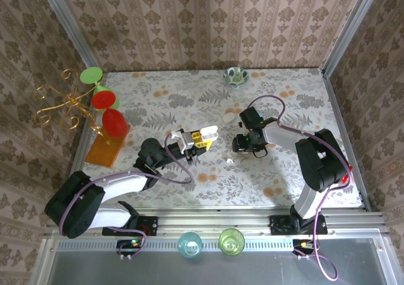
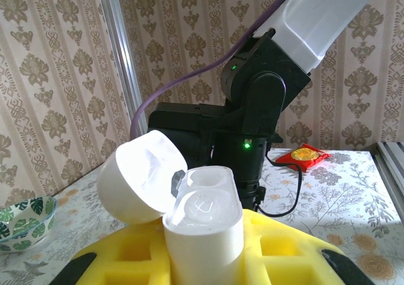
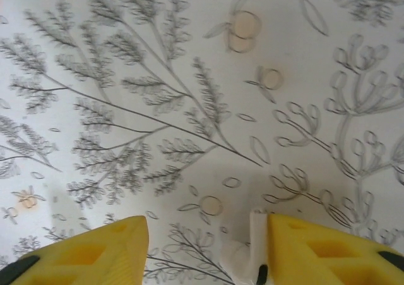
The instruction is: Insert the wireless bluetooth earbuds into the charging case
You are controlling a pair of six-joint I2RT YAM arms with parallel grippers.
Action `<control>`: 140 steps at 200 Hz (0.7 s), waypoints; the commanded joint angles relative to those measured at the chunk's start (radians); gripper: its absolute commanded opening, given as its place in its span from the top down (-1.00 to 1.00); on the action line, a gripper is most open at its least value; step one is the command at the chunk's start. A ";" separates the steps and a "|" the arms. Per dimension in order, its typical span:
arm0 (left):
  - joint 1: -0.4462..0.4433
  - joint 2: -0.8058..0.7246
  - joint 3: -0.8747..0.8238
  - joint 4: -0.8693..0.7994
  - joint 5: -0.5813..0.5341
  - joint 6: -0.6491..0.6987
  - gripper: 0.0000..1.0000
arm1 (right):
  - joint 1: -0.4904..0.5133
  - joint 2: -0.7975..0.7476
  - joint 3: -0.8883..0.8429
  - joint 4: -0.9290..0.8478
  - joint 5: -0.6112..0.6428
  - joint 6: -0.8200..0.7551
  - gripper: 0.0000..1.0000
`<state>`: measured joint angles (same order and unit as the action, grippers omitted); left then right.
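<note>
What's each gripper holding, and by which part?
Left gripper clamps the charging case by its base; right gripper holds nothing, an earbud beside one finger.

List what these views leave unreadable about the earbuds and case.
- Right wrist view: small white glossy plastic earbud, cut off by the bottom edge.
- Left wrist view: sockets of the open white pebble-shaped plastic charging case, white on white; contents unclear.
- Top view: loose white speck, too small to identify.

No legible text or numbers, gold mark on red packet (image 2: 305, 157) too blurred
</note>
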<state>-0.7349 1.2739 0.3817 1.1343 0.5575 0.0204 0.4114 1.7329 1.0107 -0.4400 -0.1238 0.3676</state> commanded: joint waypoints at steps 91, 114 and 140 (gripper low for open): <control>-0.040 -0.189 -0.018 -0.170 -0.126 0.071 1.00 | 0.114 -0.145 -0.024 -0.056 0.088 -0.085 0.02; -0.041 -0.235 -0.023 -0.215 -0.137 0.089 1.00 | 0.163 -0.093 0.032 -0.125 0.128 -0.033 0.05; -0.043 -0.267 -0.024 -0.252 -0.145 0.101 1.00 | 0.221 -0.031 0.089 -0.167 0.171 0.011 0.09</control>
<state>-0.7784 1.0397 0.3676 0.9245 0.4366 0.0868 0.5854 1.6489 1.0367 -0.5194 -0.0261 0.3271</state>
